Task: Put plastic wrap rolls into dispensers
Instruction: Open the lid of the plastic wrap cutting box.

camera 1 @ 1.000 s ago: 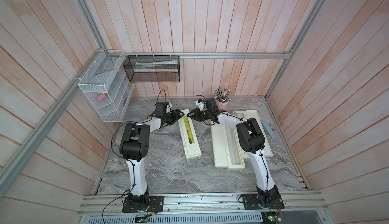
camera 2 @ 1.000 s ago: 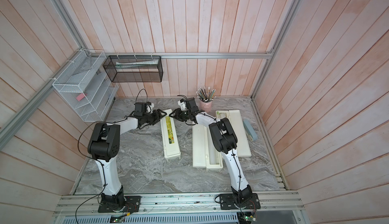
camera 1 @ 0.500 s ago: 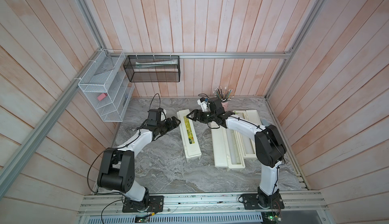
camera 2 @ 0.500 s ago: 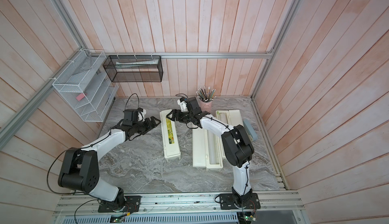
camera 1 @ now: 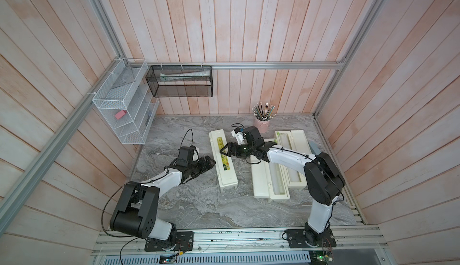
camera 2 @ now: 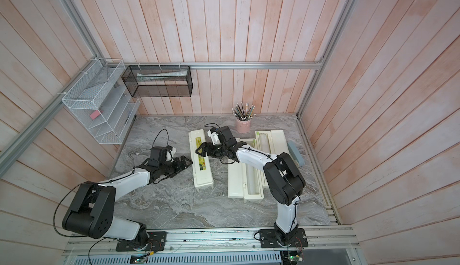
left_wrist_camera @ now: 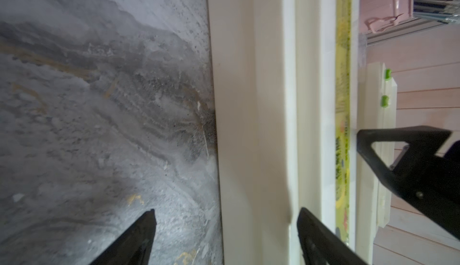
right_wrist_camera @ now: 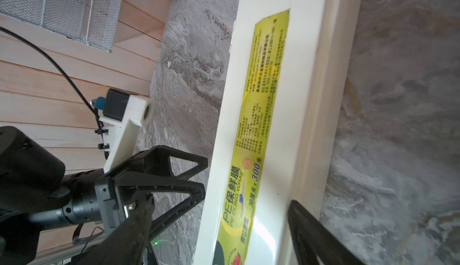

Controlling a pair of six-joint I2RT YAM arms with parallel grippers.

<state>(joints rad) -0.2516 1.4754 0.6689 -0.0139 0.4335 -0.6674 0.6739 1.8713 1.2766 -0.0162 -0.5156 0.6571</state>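
Observation:
In both top views a closed cream dispenser with a yellow-green label lies left of two open dispensers. A translucent plastic wrap roll lies in the middle one and another roll in the right one. My left gripper is open, low by the closed dispenser's left side. My right gripper is open over that dispenser's label, its fingers straddling the lid without gripping it.
A pink cup of pencils stands at the back. A grey-blue object lies by the right wall. A white wire rack and a black mesh basket hang on the left and back walls.
My right gripper went from partly open to wide open above the closed dispenser. The left arm folded back and pulled its gripper nearer, along the dispenser's left side, opening wider.

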